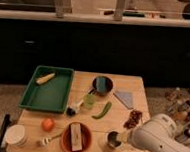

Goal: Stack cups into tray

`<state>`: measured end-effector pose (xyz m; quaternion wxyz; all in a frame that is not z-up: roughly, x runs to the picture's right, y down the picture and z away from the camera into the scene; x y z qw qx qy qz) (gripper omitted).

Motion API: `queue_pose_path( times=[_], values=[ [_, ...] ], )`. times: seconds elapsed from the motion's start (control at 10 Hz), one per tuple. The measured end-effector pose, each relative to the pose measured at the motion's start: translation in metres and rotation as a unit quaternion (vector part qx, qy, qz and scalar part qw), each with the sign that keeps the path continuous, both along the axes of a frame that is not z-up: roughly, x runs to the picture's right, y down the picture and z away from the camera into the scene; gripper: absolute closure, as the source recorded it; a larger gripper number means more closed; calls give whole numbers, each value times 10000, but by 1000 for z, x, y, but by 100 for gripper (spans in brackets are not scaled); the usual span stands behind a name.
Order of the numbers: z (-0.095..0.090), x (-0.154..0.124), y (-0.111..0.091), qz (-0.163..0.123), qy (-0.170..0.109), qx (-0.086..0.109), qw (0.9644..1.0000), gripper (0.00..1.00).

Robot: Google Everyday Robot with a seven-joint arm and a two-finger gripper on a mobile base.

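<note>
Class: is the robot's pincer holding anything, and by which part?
It cannot be told. The pincer is right beside the steel cup at the front edge of the table, but no grip shows.

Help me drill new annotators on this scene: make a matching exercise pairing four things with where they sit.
Things:
1. steel cup
2. green cup
3. tray
4. gripper

Places:
A. left part of the table, with a yellow item inside
B. mid-table, just in front of the dark bowl
C. near the front edge, right of the red bowl
D. front right, right beside the steel cup

Pairs: 1-C, 2-B, 3-A, 4-D
</note>
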<state>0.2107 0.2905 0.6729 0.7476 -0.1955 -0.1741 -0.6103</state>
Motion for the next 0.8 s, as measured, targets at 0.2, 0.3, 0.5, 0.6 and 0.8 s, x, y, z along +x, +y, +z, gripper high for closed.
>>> queue_pose_path(
  times=[0.2,0.3,0.5,0.6,0.8],
  values=[
    [3,-5,7,-194,17,-77,9998,20],
    [7,-10,8,-289,15,-111,9995,20],
    [13,-16,10,-367,7,-172,9992,20],
    [18,-21,10,-417,-8,-216,9989,20],
    [25,-25,11,-437,-28,-287,9986,20]
  ],
)
